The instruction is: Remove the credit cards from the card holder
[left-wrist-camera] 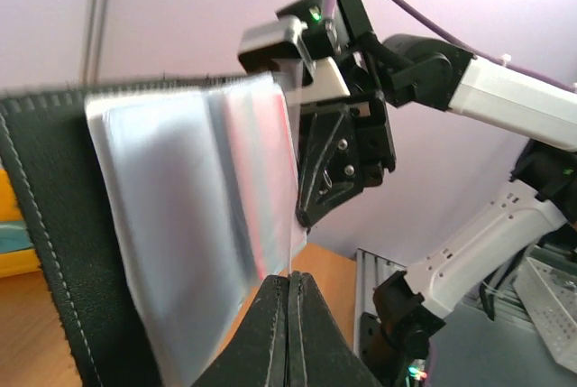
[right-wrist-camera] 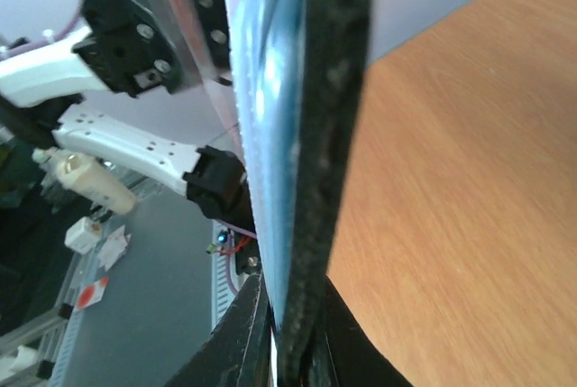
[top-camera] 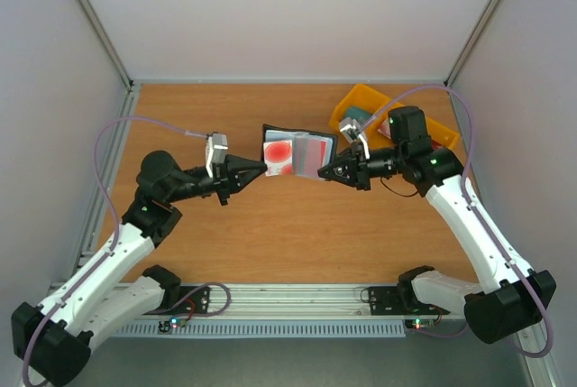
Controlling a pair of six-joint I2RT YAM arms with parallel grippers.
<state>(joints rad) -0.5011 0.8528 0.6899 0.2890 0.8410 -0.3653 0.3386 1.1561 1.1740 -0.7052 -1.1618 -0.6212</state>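
The card holder (top-camera: 311, 154) is open and held up above the table between my two grippers. A white credit card (top-camera: 279, 154) with red spots shows in its left half. My left gripper (top-camera: 262, 168) is shut on a thin sheet edge at the holder's left side; in the top view this looks like the white card (left-wrist-camera: 263, 179) with red spots, though it may be a sleeve. My right gripper (top-camera: 325, 171) is shut on the holder's right edge; the right wrist view shows its jaws (right-wrist-camera: 297, 319) clamping the dark stitched edge (right-wrist-camera: 335, 134).
A yellow tray (top-camera: 361, 98) holding a teal item (top-camera: 354, 115) stands at the back right, just behind the right wrist. White walls close in the table on three sides. An aluminium rail (top-camera: 288, 297) runs along the near edge.
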